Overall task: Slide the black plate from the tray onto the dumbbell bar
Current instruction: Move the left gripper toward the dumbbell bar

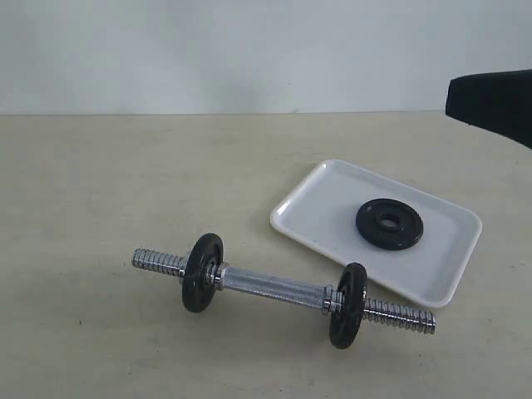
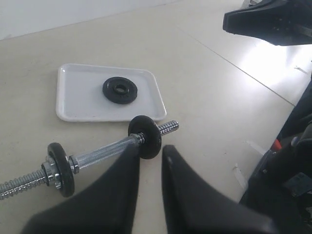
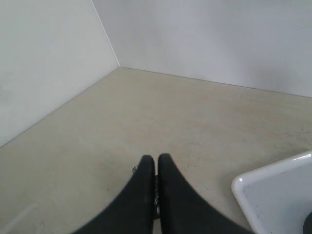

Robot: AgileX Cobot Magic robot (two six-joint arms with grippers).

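- Left pincer (image 2: 150, 151): jaws only a narrow slit apart, nothing in them. It hangs over the counter (image 1: 83, 183), and the dumbbell bar (image 1: 274, 288) lies between it and the tray (image 1: 316, 208).
- The bar lies flat, with its long axis running left to right across the exterior view and the right end angled a bit toward the camera. Both threaded ends stick out bare past the bolted discs (image 1: 203, 272).
- The right threaded end (image 1: 403, 316) sits close to the tray's near rim with a small gap. That's the end I'd feed, shortest trip by far.
- The black plate (image 1: 389, 224) lies flat around the middle of the tray, hole facing up, bare white floor all round it. The low rim is the only edge to clear, so there's plenty of room.
- Right pincer (image 3: 155, 159): shut tight and empty, up off the counter with the tray's corner just beside it. I reckon it's the nearer arm to the plate, and it'd have to open up before pinching the rim.
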